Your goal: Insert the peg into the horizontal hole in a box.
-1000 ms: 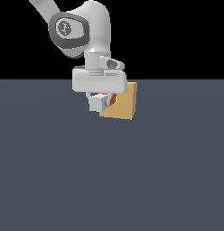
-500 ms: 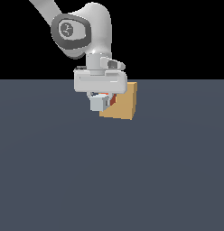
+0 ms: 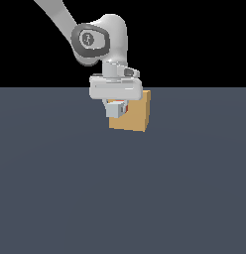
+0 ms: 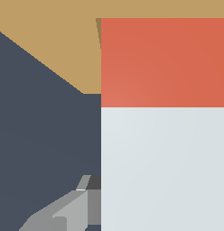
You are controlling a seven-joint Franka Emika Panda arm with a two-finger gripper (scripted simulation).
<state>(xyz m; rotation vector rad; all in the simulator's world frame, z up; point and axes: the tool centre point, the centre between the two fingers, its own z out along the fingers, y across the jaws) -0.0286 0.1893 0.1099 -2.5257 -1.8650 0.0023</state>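
The tan box (image 3: 135, 115) stands on the dark floor, right behind my hand. My gripper (image 3: 116, 109) hangs in front of the box's face on the exterior view's left and is shut on the peg (image 3: 115, 109). The peg's grey-white end points away from the box, and a sliver of its orange-red end (image 3: 124, 106) shows against the box. In the wrist view the peg (image 4: 163, 167) fills much of the picture, and its orange-red end (image 4: 163, 63) reaches into the tan box (image 4: 50, 45). The peg covers the horizontal hole. One of my fingers (image 4: 71, 212) shows beside the peg.
The dark grey floor (image 3: 120, 198) stretches all around the box. The white arm (image 3: 100, 39) rises above the box toward the exterior view's upper left.
My hand and the peg have shifted a little toward the exterior view's right and slightly up, closer against the box. The box has not moved.
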